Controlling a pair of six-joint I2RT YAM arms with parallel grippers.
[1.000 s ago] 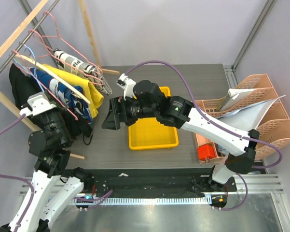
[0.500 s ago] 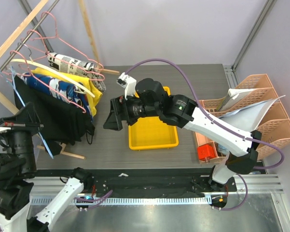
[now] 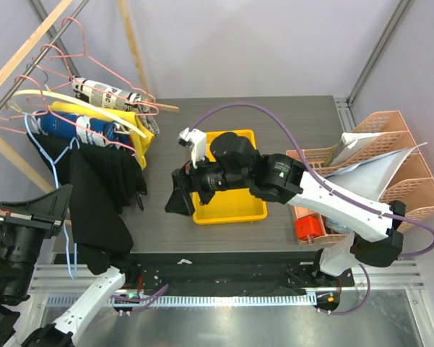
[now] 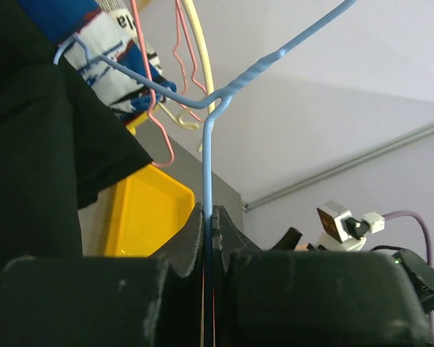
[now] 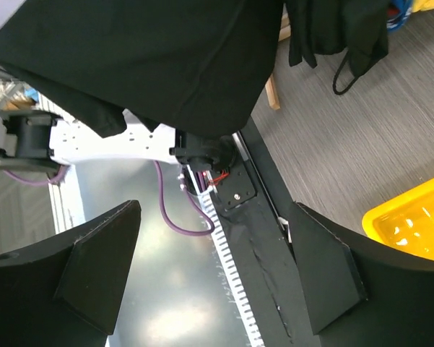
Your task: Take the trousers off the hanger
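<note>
The black trousers [image 3: 94,195] hang from a blue wire hanger [image 3: 53,168] in front of the clothes rack, at the table's near left edge. My left gripper [image 3: 63,193] is shut on the hanger's shoulder; in the left wrist view the blue wire [image 4: 208,155] runs down between the closed jaws [image 4: 208,215], with the trousers [image 4: 29,144] at the left. My right gripper [image 3: 176,196] is open and empty, to the right of the trousers and pointing at them. In the right wrist view the trousers [image 5: 152,50] fill the top, beyond the spread fingers [image 5: 217,267].
A yellow tray [image 3: 229,211] lies mid-table under the right arm. The wooden rack [image 3: 29,43] at the back left carries pink hangers [image 3: 72,69] and blue and yellow garments [image 3: 108,130]. Orange file racks [image 3: 390,166] stand at the right, with a red object [image 3: 309,228] beside them.
My left arm has pulled back to the near left, carrying the blue hanger and trousers forward away from the other garments. My right gripper has moved nearer and slightly right.
</note>
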